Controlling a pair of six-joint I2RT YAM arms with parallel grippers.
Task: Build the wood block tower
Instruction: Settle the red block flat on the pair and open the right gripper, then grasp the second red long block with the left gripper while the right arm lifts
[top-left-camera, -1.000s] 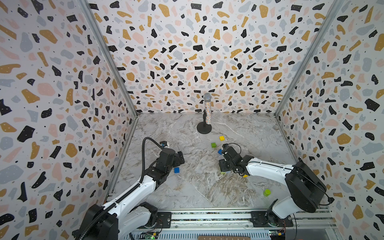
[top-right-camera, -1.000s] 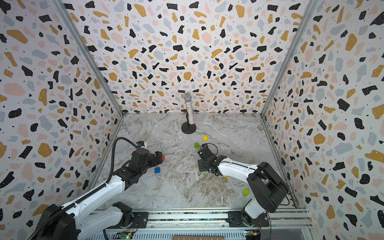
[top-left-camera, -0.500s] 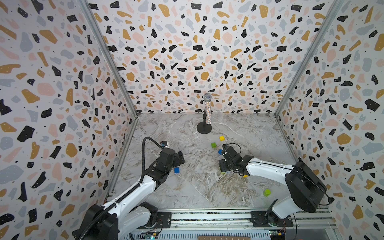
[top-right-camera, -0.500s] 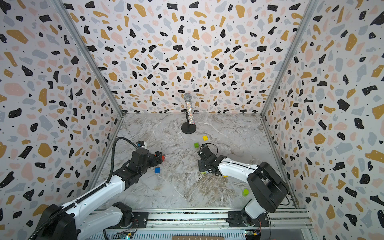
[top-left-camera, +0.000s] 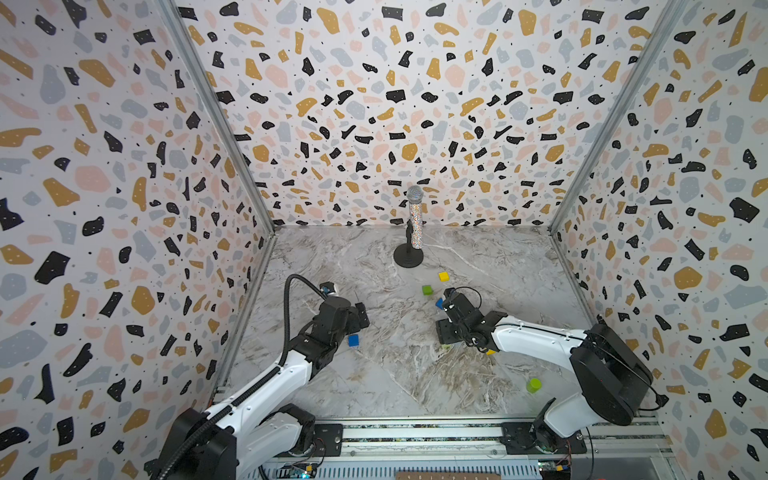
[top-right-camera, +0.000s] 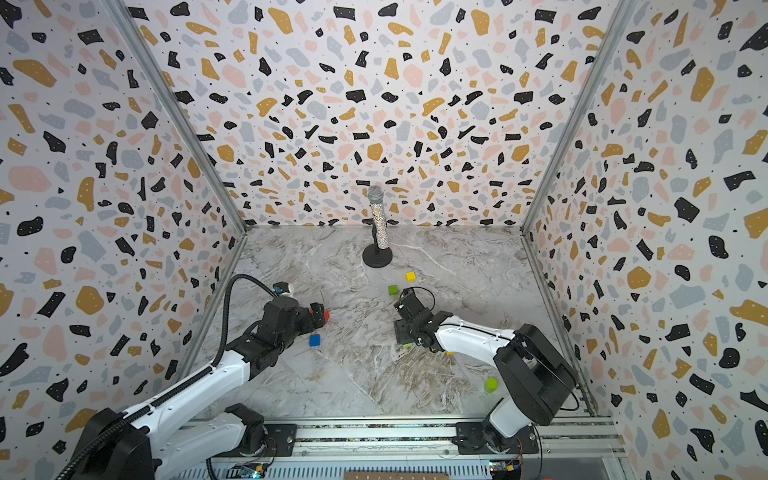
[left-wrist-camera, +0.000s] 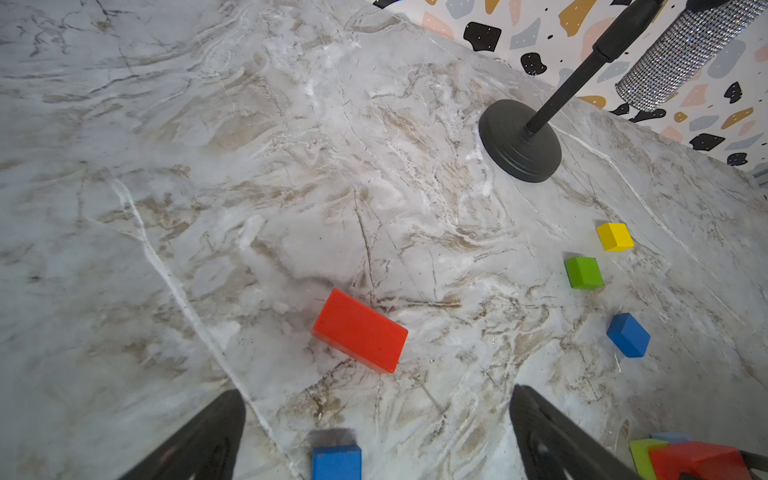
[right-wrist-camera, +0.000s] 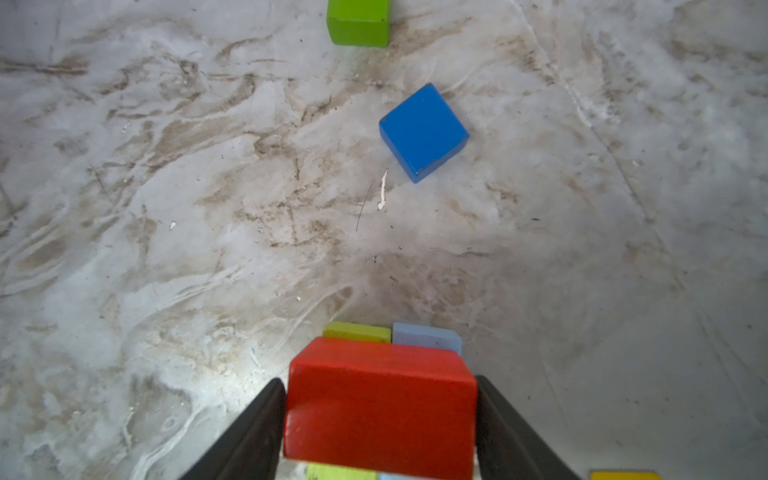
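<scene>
Right of centre, the tower (right-wrist-camera: 374, 361) is mostly hidden under the right gripper (right-wrist-camera: 379, 380) in both top views. The right wrist view shows a red brick (right-wrist-camera: 380, 415) on a green block (right-wrist-camera: 357, 332) and a light-blue block (right-wrist-camera: 428, 337), jaws flush beside it, grip uncertain. Farther left, the left gripper (left-wrist-camera: 378, 392), jaws wide apart, faces another red brick (left-wrist-camera: 360, 330).

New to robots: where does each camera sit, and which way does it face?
Top views: high above the arms' bases, facing down at the table; both arms show.
Left wrist: rides that arm, facing the lying red brick; open left gripper shows.
Right wrist: likewise; right gripper flanks the stacked red brick.
All show the green cube.
</scene>
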